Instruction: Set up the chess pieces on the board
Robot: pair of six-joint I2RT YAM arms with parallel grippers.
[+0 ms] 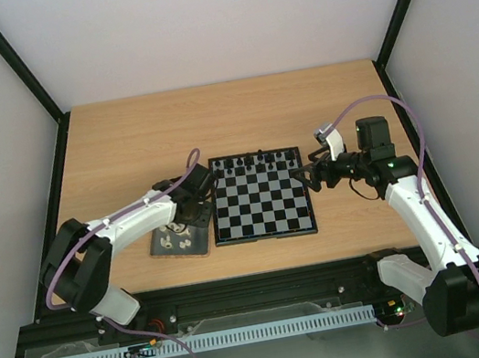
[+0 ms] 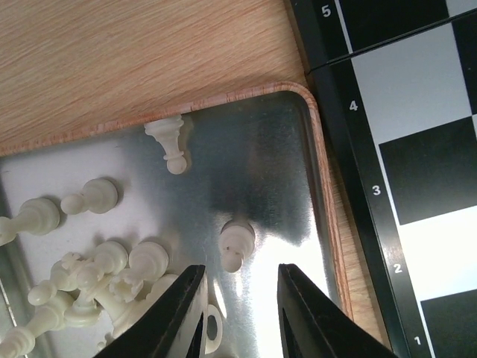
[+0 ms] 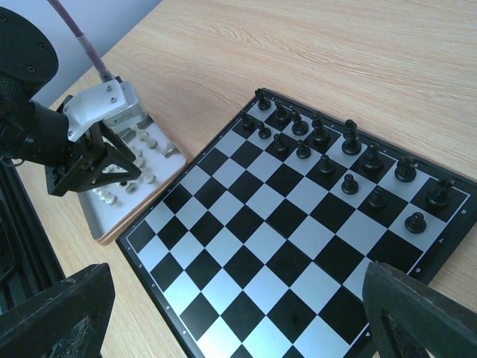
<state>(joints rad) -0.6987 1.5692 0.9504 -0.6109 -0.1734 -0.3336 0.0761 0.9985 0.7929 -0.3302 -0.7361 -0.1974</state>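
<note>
- None of the white pieces (image 2: 149, 257) stand on the board (image 1: 261, 207); I see them only in the tray (image 2: 276, 142) at its 9 o'clock.
- Black pieces (image 3: 349, 142) fill the 12 o'clock rows.
- Left claw (image 2: 240, 287) is parted and empty, just short of a pawn (image 2: 237, 242); right claw (image 3: 238, 298) is spread wide and empty.

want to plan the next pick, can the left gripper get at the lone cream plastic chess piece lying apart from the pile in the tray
Probably yes. The left gripper is open just short of the small cream plastic chess piece, which lies alone on the shiny metal tray, bare metal on both sides.
</note>
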